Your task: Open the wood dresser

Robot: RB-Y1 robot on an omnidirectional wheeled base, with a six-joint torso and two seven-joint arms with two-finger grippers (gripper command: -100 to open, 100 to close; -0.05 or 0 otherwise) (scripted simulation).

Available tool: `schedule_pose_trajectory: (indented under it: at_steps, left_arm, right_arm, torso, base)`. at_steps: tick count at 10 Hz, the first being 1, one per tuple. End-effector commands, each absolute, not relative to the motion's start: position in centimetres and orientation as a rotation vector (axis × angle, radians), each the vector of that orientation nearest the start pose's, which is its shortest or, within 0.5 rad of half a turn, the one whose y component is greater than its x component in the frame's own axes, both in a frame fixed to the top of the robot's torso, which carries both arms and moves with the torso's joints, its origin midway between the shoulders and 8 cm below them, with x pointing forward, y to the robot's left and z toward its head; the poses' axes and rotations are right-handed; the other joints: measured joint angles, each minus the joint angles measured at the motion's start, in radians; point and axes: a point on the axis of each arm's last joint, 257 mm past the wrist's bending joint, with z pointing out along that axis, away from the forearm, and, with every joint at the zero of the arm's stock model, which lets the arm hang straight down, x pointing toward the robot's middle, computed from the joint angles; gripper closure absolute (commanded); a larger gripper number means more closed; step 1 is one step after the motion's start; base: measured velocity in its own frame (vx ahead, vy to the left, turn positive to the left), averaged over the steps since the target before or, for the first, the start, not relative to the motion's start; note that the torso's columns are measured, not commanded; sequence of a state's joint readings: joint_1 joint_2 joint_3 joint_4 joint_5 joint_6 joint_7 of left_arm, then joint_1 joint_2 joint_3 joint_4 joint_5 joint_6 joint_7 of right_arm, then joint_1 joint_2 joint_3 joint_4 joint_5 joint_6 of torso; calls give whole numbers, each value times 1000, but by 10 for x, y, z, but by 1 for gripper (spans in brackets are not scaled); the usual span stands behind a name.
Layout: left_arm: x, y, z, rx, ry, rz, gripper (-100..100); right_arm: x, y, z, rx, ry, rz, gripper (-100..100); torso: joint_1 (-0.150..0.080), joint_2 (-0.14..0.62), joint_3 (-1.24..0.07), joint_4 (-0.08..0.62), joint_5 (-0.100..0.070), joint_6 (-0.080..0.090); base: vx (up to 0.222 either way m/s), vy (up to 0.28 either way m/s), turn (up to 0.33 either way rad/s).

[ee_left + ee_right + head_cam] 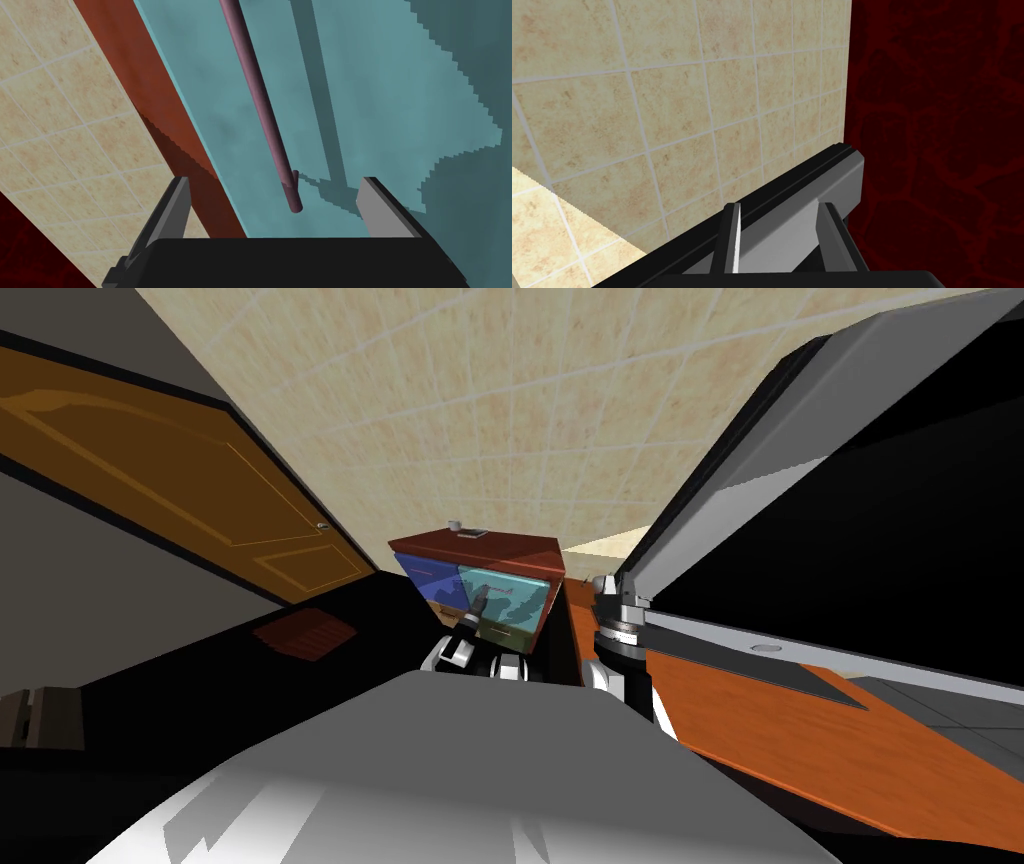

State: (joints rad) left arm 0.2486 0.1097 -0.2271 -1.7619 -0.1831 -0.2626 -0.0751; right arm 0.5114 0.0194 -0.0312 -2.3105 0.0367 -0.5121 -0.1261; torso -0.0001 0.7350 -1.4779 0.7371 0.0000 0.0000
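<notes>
In the middle of the head frame, left gripper: reached out against the dresser's front. Its fingers are spread wide and clamped on nothing.
Right gripper: held away from the dresser, with a grey rail behind it. Its fingers are parted.
Handle: a thin purplish bar standing off the drawer face on a short post. Its near end lies between the left gripper's spread fingers.
Key relation: the bar's long axis runs straight away from the gripper's body along the drawer face, so the fingers would close across its width. Only its tip sits in the gap, and I cannot tell whether the fingertips reach deep enough. The left arm is by far the nearer.
Teal drawer front: it carries the handle and looks flush with its neighbours, so shut. What is inside is hidden.
Red-brown frame: it touches the teal front along one edge.
Dresser: just above the frame's centre. It has a red-brown top, a blue front left of the teal one and a greenish front below. All appear shut.
On top: a small pale cup-like thing and a flat dark thing lie toward the top's upper left.
Step judged: opening not yet begun. The next move is to grip the bar, then pull it toward the robot.
</notes>
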Motion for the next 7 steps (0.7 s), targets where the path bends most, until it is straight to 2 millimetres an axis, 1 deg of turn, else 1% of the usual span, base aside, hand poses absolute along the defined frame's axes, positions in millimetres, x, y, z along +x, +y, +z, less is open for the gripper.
schedule_pose_trajectory:
  at_steps: [1, 2, 4, 7]
  left_arm:
    - [476, 163, -192, -743, 1292, -1188, -100]
    - [483, 170, -191, -749, 1287, -1177, -100]
    - [497, 185, -190, -762, 1274, -1155, -100]
    - [518, 207, -185, -786, 1252, -1125, -100]
  right_arm:
    - [333, -286, 37, 663, 562, 1368, 0]
    - [333, -286, 37, 663, 562, 1368, 0]
    - [334, -286, 37, 663, 561, 1368, 0]
    - [333, -286, 37, 663, 562, 1368, 0]
  torso:
    - [1, 9, 5, 2, 0, 0]
    - [1, 14, 9, 4, 0, 1]
    - [0, 9, 5, 3, 0, 0]
    - [2, 0, 0, 0, 0, 0]
  base:
    - [-26, -7, -155]
    - [-82, -10, -208]
    - [-85, -13, -133]
    - [-54, 11, -87]
